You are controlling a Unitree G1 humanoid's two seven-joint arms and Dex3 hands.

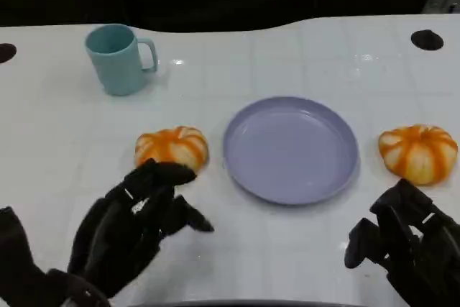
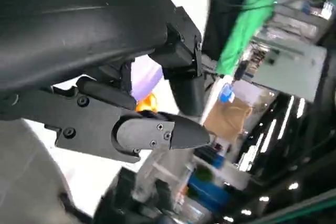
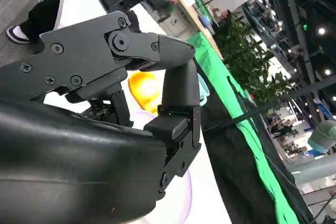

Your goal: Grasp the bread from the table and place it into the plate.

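White table (image 1: 302, 249) with teal mug (image 1: 118, 59), lavender plate (image 1: 291, 150), two orange-striped breads (image 1: 172, 147) (image 1: 418, 152).

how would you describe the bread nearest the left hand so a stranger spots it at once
Find the purple plate mid-table. The bread lies just off its left rim, right ahead of the left hand. The other bread sits right of the plate.

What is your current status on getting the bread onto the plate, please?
Left hand open, just short of left bread. Right hand nearly closed, near right bread. Plate bare. Nothing in the way.
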